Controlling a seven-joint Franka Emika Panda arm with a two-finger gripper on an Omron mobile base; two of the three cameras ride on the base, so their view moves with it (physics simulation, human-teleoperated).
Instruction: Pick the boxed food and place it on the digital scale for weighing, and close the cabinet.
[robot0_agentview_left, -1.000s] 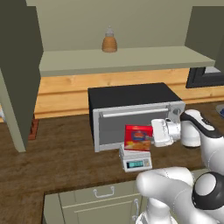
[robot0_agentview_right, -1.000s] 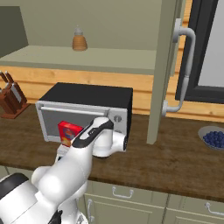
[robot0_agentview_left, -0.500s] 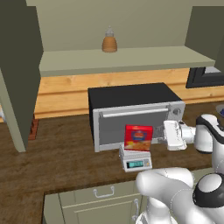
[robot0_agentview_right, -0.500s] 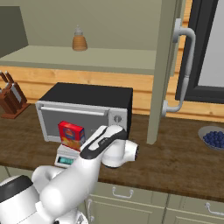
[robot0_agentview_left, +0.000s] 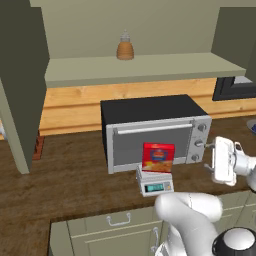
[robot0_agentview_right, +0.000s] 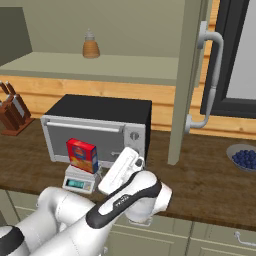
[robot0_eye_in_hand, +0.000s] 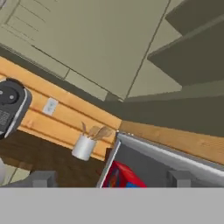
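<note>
The boxed food (robot0_agentview_left: 158, 157) stands upright on the digital scale (robot0_agentview_left: 154, 183), which sits on the wooden table (robot0_agentview_left: 75, 182) just in front of the toaster oven (robot0_agentview_left: 152, 131); that half of the job looks done. My end effector (robot0_agentview_left: 222, 161) is off to the right of the box, apart from it, fingers spread wide and holding nothing. The box reads as light, stiff cardboard, likely to dent if squeezed hard and smooth enough to slip, so if I had to regrip I would pinch its two narrow sides around mid-height. Its long axis is vertical and the printed front faces out toward my base, away from the oven. What is left is the cabinet (robot0_agentview_right: 187, 80): its olive door stands open, edge-on toward me, with the silver bar handle (robot0_agentview_right: 210, 77) running vertically on its right face. The door should be rigid and hinged, heavier than the box, and best pushed on the flat panel near the handle edge rather than gripped. An amber bottle (robot0_agentview_left: 125, 48) sits on the shelf inside, well back from the door's path, as far as I can judge.
</note>
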